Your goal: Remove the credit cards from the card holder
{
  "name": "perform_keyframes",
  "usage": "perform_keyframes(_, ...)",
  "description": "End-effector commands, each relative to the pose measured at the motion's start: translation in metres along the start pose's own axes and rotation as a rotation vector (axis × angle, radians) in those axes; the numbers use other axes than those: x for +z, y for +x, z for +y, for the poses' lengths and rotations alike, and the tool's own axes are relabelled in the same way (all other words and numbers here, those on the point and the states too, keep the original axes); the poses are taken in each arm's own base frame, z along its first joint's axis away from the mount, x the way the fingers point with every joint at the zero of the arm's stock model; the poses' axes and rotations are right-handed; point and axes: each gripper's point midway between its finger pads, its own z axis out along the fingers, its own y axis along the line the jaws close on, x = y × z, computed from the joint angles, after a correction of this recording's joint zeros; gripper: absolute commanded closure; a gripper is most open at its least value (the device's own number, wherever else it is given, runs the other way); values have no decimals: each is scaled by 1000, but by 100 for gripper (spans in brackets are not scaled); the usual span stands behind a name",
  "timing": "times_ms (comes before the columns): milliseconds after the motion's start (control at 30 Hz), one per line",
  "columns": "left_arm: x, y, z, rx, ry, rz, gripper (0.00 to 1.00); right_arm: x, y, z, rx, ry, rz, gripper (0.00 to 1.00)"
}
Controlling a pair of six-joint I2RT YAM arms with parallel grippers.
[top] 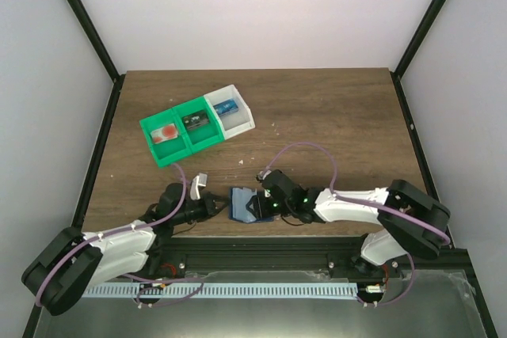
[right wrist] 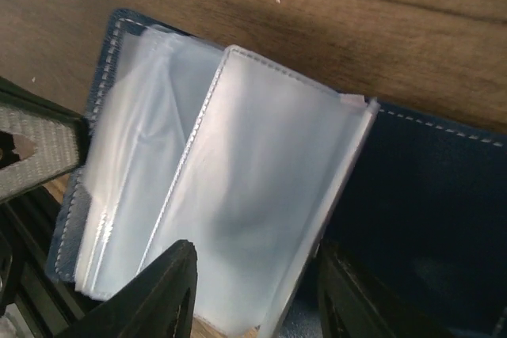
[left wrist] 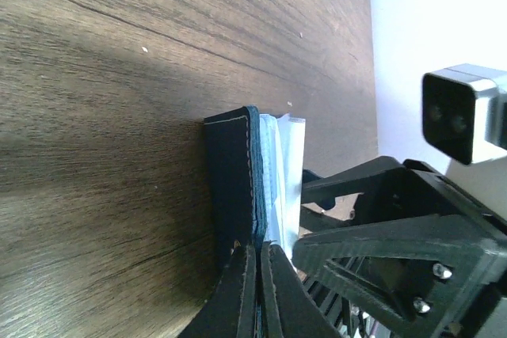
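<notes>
Under both grippers, wooden table [top: 333,116]. Well ahead of the left gripper [left wrist: 257,252], up-table, I see a green tray [top: 169,161] with a white tray [top: 242,125] butted against it; small items sit inside, too small for me to name.

Between the two tools, touching both: the card holder [top: 241,204], navy, spread open near the table's near edge. From the left wrist I see it edge-on, with the stitched cover toward the table and pale leaves behind it.

Left gripper: jaws pressed together, pinching the navy cover's near edge.

Right gripper [right wrist: 255,255]: jaws apart, straddling the clear plastic sleeves [right wrist: 261,180], which fan up off the blue lining. I see no firm pinch on them. Navy cover lies flat to its right.

The sleeves look frosted; I can't make out any cards.
</notes>
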Motion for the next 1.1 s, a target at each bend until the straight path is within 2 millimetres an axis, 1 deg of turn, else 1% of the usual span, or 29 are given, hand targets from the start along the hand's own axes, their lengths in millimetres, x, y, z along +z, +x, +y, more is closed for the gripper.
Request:
perform_keyframes(0, 3, -5, -13, 32, 28, -1, 100, -20, -20, 10, -21, -3, -63, 54)
perform_keyframes(100, 3, -5, -16, 34, 35, -4, 100, -33, -28, 21, -38, -31, -91, 52)
perform_keyframes(200, 3, -5, -17, 34, 36, -9, 100, -41, -33, 33, -42, -72, -96, 52)
perform_keyframes(333, 3, -2, -17, 32, 35, -9, 100, -46, -33, 57, -55, -198, -92, 54)
perform_keyframes(367, 3, -1, -16, 31, 32, -7, 100, -44, -31, 58, -53, -208, -80, 53)
perform_keyframes(400, 3, 0, -17, 33, 35, -7, 100, -40, -31, 58, -47, -202, -65, 52)
perform_keyframes(467, 3, 0, -18, 34, 35, -5, 100, -30, -28, 52, -36, -159, -31, 44)
perform_keyframes(533, 3, 0, -20, 36, 36, -2, 100, -21, -24, 46, -26, -130, -3, 40)
perform_keyframes(633, 4, 0, -20, 41, 29, 0, 100, -12, -17, 45, -21, -136, 38, 35)
perform_keyframes(767, 4, 1, -19, 43, 20, 5, 100, -6, -13, 35, -12, -97, 45, 37)
perform_keyframes(900, 3, 3, -17, 42, 14, 10, 100, -5, -8, 31, -14, -91, 54, 42)
perform_keyframes(1067, 1, 2, -14, 43, 0, -4, 100, -1, -2, 21, 1, -62, 68, 43)
